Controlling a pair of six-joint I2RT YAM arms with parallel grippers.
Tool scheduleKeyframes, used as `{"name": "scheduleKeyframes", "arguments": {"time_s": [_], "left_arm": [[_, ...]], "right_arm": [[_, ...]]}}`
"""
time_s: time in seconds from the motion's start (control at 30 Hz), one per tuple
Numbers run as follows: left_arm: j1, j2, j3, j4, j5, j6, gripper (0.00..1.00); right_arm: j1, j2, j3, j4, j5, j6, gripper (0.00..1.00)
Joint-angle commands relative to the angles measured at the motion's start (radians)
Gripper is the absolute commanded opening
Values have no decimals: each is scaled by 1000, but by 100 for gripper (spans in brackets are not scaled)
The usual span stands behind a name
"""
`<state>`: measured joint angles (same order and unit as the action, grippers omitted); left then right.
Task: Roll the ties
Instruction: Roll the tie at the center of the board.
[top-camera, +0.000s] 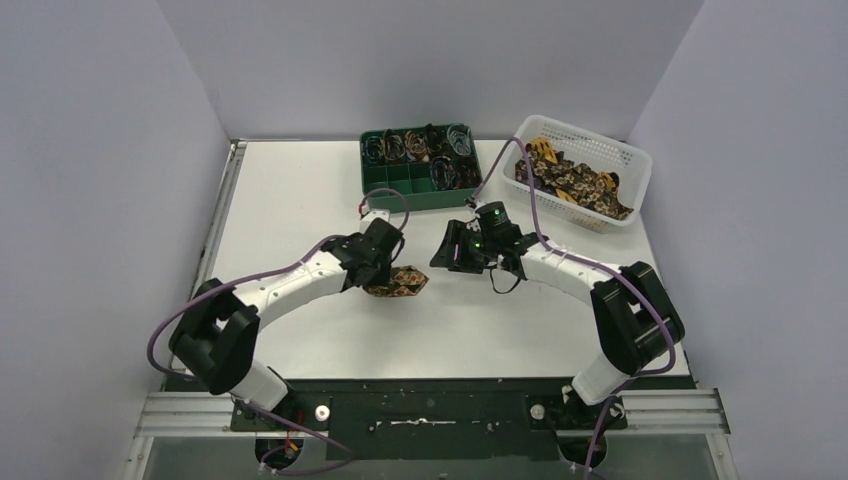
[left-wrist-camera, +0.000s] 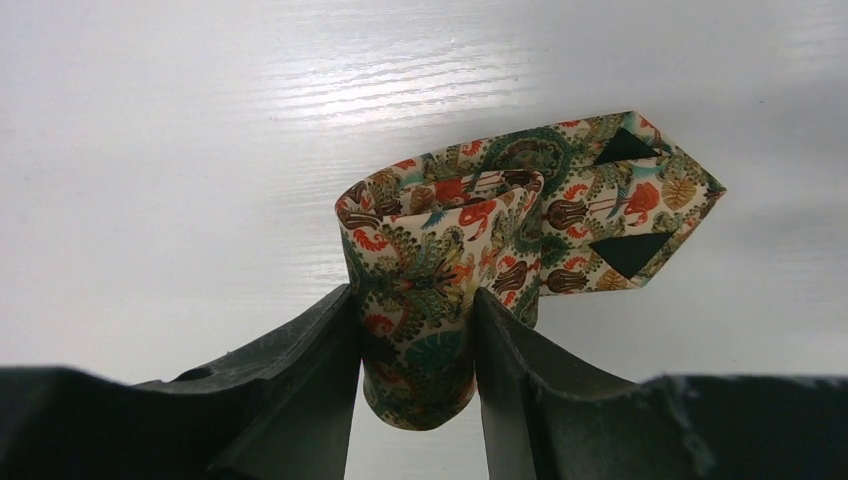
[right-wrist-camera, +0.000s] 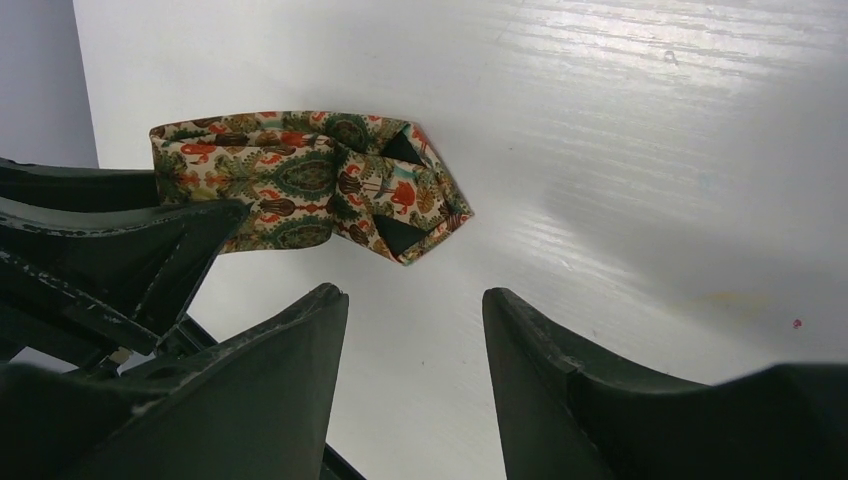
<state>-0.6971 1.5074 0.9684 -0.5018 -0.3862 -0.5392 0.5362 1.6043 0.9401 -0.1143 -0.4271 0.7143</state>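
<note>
Left wrist view shows my left gripper (left-wrist-camera: 415, 335) clamped on the tie (left-wrist-camera: 440, 240), with one dark, matte finger (left-wrist-camera: 310, 365) pressed against each side of a soft, partly wound coil. The cloth has a cream ground crowded with green, orange and brown paisley and leaf shapes. The coil is a loose oval, squeezed narrower where I pinch it. Its free end runs off to the right and finishes in a pointed tip (left-wrist-camera: 655, 195), where two black triangles of lining show.

On the right wrist camera, my right gripper (right-wrist-camera: 415, 340) has its jaws standing apart with nothing between them. It hangs over bare tabletop near the tie's point without touching it. The table (right-wrist-camera: 650, 150) is white and glossy, with a faint wood grain catching the light.

From above, the tie sits near the middle of the table, between my two grippers. Toward the back edge is a green compartment tray (top-camera: 395, 197); its back row holds small bundles that I cannot make out. At the rear right a white lattice basket (top-camera: 640, 160), turned slightly, is heaped with loose ties (top-camera: 575, 183). Bare tabletop lies left of the tray and between the tie and my bases. Grey walls close in the left, right and back edges.
</note>
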Motion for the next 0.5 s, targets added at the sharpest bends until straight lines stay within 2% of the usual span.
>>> {"name": "scheduleKeyframes", "arguments": {"time_s": [0.0, 0.47], "left_arm": [[-61, 87, 115, -156, -208, -28, 42], [-206, 324, 374, -322, -359, -90, 46]], "right_arm": [[-9, -16, -15, 19, 10, -15, 54], [-67, -51, -80, 30, 33, -13, 55]]}}
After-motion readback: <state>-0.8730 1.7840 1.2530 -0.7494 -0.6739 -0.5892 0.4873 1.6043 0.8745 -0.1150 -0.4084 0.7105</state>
